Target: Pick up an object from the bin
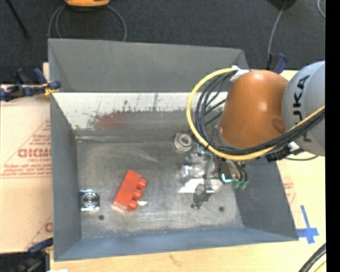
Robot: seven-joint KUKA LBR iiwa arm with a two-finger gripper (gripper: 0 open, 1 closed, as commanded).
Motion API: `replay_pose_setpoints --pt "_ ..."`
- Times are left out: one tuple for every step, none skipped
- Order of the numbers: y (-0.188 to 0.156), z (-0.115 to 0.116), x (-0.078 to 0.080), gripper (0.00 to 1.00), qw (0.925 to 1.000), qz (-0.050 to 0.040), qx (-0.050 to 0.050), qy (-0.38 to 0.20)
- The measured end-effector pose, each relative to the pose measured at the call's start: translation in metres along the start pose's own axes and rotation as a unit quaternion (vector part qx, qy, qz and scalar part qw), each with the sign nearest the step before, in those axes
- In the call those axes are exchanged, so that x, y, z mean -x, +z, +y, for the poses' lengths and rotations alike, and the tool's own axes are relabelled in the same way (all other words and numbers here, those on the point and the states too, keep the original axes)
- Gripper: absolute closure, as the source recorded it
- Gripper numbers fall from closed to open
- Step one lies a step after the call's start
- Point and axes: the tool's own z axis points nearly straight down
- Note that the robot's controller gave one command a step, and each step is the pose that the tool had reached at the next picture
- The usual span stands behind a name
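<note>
While the arm reached in from the right, its gripper (pixel 199 200) hung low over the floor of the bin (pixel 158 215), right of the middle and toward the front. Whether the claw was apart or together could not be told, since the orange cover (pixel 252 109) and the loop of cables (pixel 191 103) at the wrist hid much of it. A small pale piece (pixel 188 187) lay on the floor just beside the gripper, on its left; its kind could not be made out, nor whether the claw touched it. A grey round cap (pixel 183 141) sat near the back wall, close behind the gripper. A red block (pixel 130 190) with studs on one side lay tilted left of the gripper, well apart from it. A small metal ring (pixel 89 199) rested near the left wall, beside the block.
</note>
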Motion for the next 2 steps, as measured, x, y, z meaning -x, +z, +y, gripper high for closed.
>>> replay_pose_setpoints --pt "0.069 -0.039 0.049 0.00 0.9940 -0.0027 0.000 0.110" --pt "0.136 -0.065 0.062 0.00 0.9995 -0.0087 0.000 -0.029"
